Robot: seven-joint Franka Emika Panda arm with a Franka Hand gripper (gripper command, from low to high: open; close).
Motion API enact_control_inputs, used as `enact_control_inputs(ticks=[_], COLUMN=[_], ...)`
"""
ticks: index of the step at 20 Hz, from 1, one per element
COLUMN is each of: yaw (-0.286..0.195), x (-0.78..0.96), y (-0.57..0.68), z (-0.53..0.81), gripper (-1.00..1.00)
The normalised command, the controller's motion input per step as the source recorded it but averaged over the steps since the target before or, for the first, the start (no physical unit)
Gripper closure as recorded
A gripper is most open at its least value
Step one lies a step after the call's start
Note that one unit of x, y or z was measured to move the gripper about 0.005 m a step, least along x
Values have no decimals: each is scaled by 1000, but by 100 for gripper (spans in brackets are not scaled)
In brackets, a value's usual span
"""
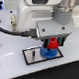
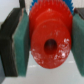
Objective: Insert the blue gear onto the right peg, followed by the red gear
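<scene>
The red gear (image 1: 53,45) hangs between the fingers of my gripper (image 1: 53,46), just above the blue gear (image 1: 48,53). The blue gear lies flat on the black-framed pale plate (image 1: 32,56) at its right-hand end. In the wrist view the red gear (image 2: 48,37) fills the picture, its dark centre hole facing the camera, clamped between two teal finger pads (image 2: 19,47). A strip of the blue gear's teeth (image 2: 35,4) shows past the red rim. The right peg is hidden under the gears. A thin dark pin (image 1: 35,54) stands on the plate's left part.
The white arm body (image 1: 46,12) and a black cable (image 1: 10,31) hang over the table behind the plate. A dark area (image 1: 75,29) lies past the table's near edge at the exterior view's lower right.
</scene>
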Motion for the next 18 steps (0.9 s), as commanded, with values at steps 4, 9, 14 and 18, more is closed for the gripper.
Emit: enact_control_inputs(ticks=[4, 9, 14, 18], yaw=[0, 0, 0, 0], x=[145, 80, 175, 153], y=[-159, -138, -52, 6], z=[-215, -199, -73, -36], gripper=[100, 100, 100, 100])
